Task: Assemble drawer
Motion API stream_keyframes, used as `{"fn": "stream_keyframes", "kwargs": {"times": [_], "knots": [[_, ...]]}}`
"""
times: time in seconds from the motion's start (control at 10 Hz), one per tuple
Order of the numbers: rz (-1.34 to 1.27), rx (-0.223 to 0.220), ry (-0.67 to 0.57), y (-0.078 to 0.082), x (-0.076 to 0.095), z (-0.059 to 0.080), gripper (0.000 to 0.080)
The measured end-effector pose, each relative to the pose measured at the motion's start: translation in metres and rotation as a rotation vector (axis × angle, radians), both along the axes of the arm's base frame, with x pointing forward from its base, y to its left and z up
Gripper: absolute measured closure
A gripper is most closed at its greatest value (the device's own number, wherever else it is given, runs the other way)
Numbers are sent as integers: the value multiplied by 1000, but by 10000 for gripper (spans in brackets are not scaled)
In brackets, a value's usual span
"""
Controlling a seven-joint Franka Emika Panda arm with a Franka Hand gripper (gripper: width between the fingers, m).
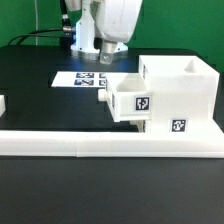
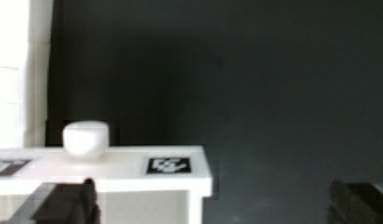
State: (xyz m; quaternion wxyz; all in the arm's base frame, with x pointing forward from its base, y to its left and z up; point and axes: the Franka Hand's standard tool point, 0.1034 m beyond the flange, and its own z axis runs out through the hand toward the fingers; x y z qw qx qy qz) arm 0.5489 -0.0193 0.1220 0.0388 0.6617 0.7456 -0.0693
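Note:
The white boxy casing (image 1: 182, 92) stands at the exterior view's right, with tags on its front. A knobbed tray (image 1: 130, 102) sticks out of its side toward the exterior view's left, knob (image 1: 101, 96) outward. My gripper (image 1: 104, 56) hangs behind the tray, above the table, open and empty. In the wrist view the tray (image 2: 149, 185) with its round knob (image 2: 85, 138) and tags lies close to one dark finger (image 2: 63, 205). The other finger (image 2: 362, 200) is far off over bare black table. The gripper (image 2: 213, 205) holds nothing. A white piece (image 1: 2, 103) is cut off at the left edge.
The long white border wall (image 1: 100, 145) runs along the front of the black table. The marker board (image 1: 85, 78) lies flat behind the tray, under the arm. A blurred white surface (image 2: 10, 70) shows at the edge of the wrist view.

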Motion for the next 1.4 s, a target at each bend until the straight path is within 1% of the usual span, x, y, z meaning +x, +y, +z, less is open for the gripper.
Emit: {"fn": "stream_keyframes", "kwargs": {"times": [0.1, 0.3, 0.4, 0.5, 0.6, 0.7, 0.8, 0.9, 1.1, 1.2, 1.3, 1.4], "knots": [[-2, 3, 0, 3, 0, -3, 151], [10, 19, 9, 0, -1, -4, 151], [18, 64, 22, -6, -2, -6, 151], [46, 128, 40, -18, -2, -11, 151], [50, 168, 60, -29, 3, -17, 151], [45, 226, 82, -35, 11, -21, 151], [25, 274, 96, -39, 17, -27, 151], [8, 288, 103, -40, 19, -36, 151], [5, 298, 109, -24, 16, -49, 151], [-19, 298, 109, -15, 7, -59, 151], [-60, 294, 117, -6, -5, -70, 151], [-124, 280, 121, -1, -8, -72, 151]]}}
